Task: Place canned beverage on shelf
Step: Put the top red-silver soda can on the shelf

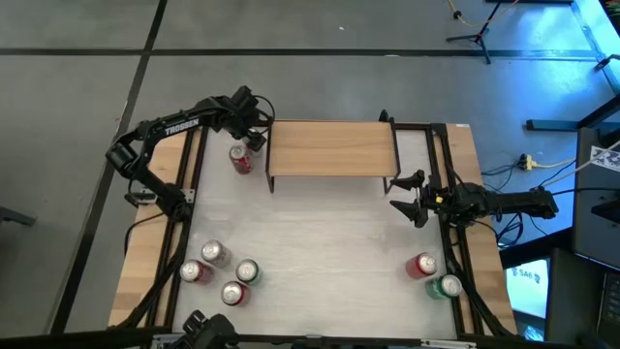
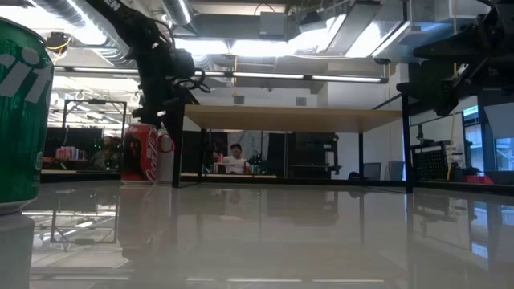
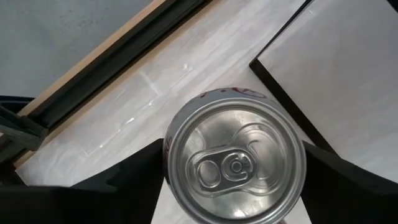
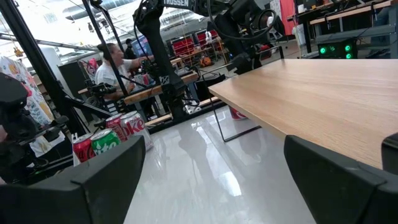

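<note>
A silver can (image 1: 240,158) stands upright by the left end of the shelf (image 1: 329,147), a light wood plank on thin black legs at the table's far side. My left gripper (image 1: 250,143) is above the can and closing on it. The left wrist view looks straight down on the can's silver top (image 3: 233,165). In the low view the can (image 2: 144,152) shows under the gripper, left of the shelf (image 2: 289,119). My right gripper (image 1: 412,197) is open and empty near the shelf's right front corner. Its fingers stand wide apart in the right wrist view (image 4: 217,186). My left gripper pinches the silver can's upper wall, just below the rim (image 3: 169,155), between its two fingers, one on each side. The fingers (image 3: 140,171) come from above, pointing down. The can is upright; in the low view its base sits at table level, and I cannot tell whether it is lifted.
Several cans (image 1: 218,271) stand in a cluster at the near left. A red can (image 1: 421,265) and a green can (image 1: 448,286) stand at the near right; a green can of the left cluster looms close in the low view (image 2: 20,112). People sit in the room beyond the table (image 4: 115,56).
</note>
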